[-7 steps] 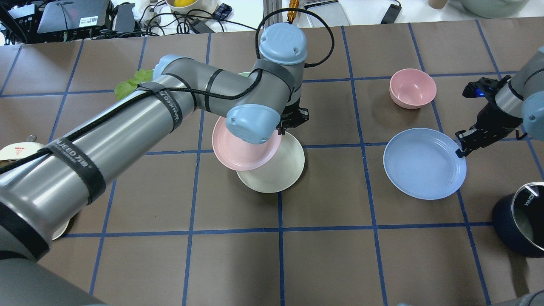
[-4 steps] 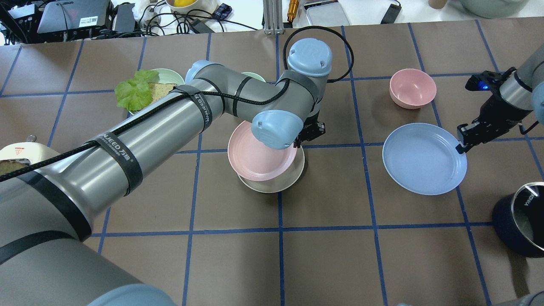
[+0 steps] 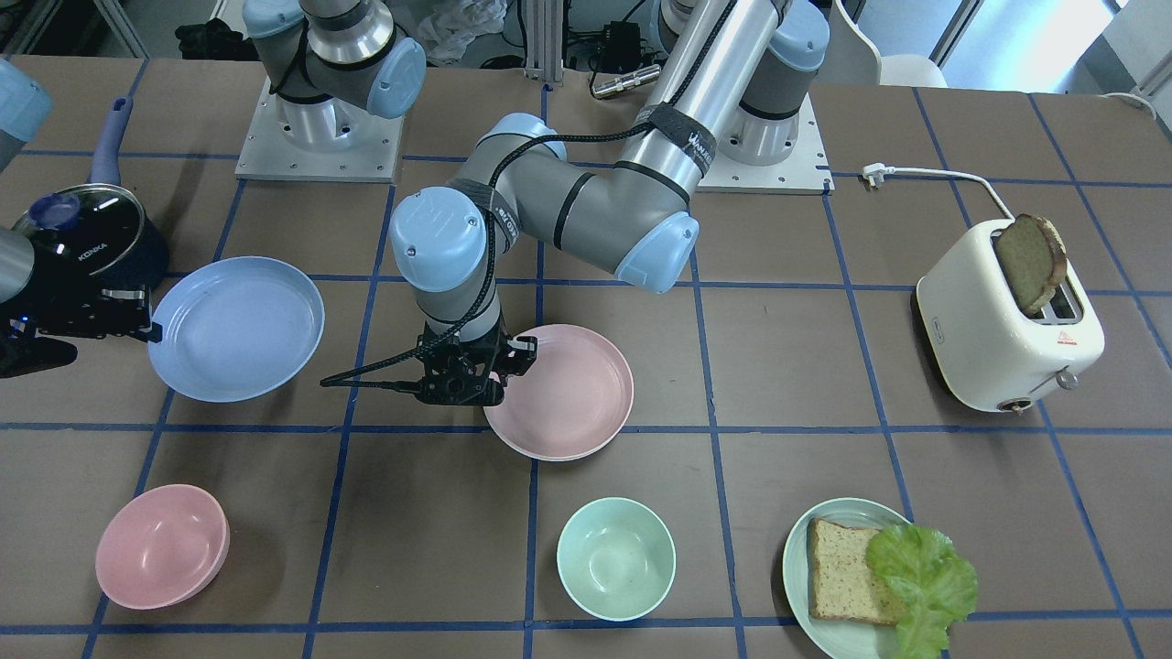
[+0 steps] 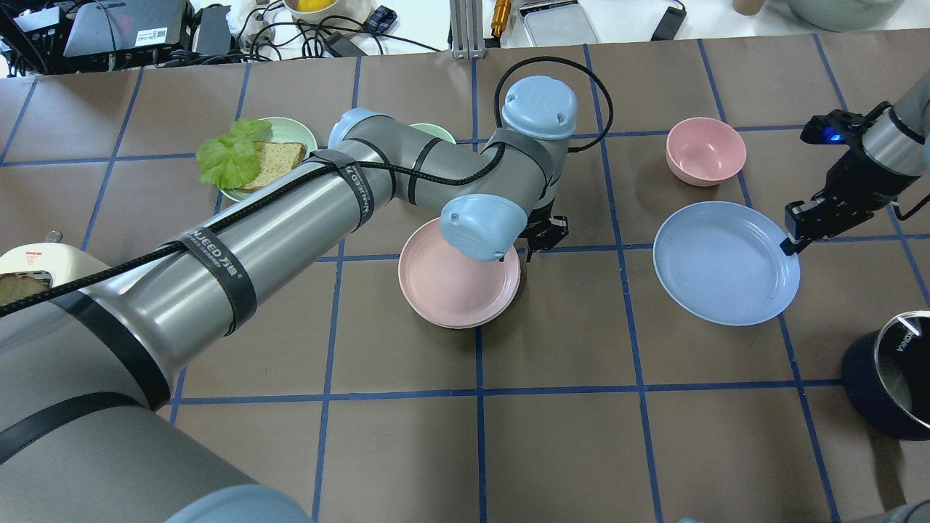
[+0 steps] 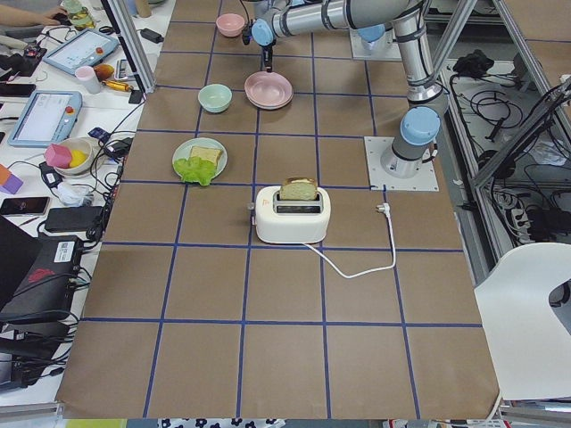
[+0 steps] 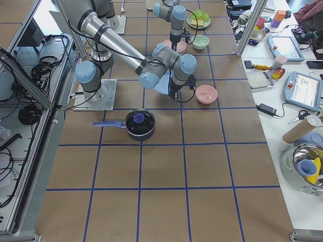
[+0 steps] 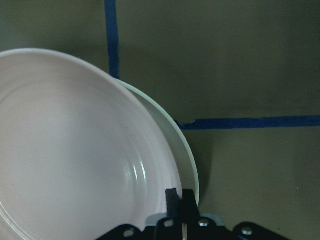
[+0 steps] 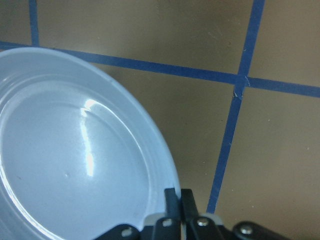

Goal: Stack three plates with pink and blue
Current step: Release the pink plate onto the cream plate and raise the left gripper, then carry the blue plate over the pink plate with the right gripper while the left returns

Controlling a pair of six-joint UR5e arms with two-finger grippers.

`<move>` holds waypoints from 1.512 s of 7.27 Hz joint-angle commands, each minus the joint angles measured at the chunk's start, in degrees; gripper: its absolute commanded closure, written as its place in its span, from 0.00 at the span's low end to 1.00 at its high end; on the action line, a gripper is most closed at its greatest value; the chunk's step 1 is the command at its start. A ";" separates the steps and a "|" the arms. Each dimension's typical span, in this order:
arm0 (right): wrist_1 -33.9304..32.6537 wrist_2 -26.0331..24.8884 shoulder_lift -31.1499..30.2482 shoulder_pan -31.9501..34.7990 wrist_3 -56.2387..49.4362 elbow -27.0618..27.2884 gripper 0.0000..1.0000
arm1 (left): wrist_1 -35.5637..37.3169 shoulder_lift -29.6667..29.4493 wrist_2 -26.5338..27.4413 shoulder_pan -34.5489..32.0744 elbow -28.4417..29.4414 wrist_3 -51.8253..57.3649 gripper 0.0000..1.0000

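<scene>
My left gripper (image 4: 529, 243) is letting go of the right rim of the pale pink plate (image 4: 459, 280). That plate rests on the cream-white plate (image 7: 183, 150), which it almost fully covers; only a thin crescent of cream rim shows in the left wrist view. My right gripper (image 4: 789, 243) is shut on the right rim of the light blue plate (image 4: 726, 263), which looks slightly raised and tilted to the right of the other two. In the front view the pink plate (image 3: 560, 392) is at the centre and the blue plate (image 3: 236, 328) is at the left.
A pink bowl (image 4: 706, 151) sits behind the blue plate. A mint bowl (image 3: 616, 558) and a green plate with bread and lettuce (image 4: 254, 156) lie behind my left arm. A dark lidded pot (image 4: 894, 374) is at the right edge, and a toaster (image 3: 1007, 320) is at the far left.
My left gripper carried the pink plate to the right until it nearly covers the cream plate. My right gripper lifted the blue plate a little.
</scene>
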 commanded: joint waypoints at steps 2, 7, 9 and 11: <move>0.06 0.62 -0.75 0.31 -0.05 -1.08 1.00 | -7.31 5.33 0.06 4.21 3.25 2.56 0.00; 0.68 0.88 -3.30 8.89 10.90 -2.41 1.00 | -29.33 20.09 -4.42 21.97 12.50 20.29 0.00; 0.42 1.23 -3.48 15.31 20.74 -2.32 1.00 | -29.33 23.35 -3.55 23.49 8.31 20.42 0.00; -0.03 3.41 -2.96 20.68 28.56 -2.32 1.00 | -26.80 30.10 -1.88 26.11 -0.56 20.51 0.00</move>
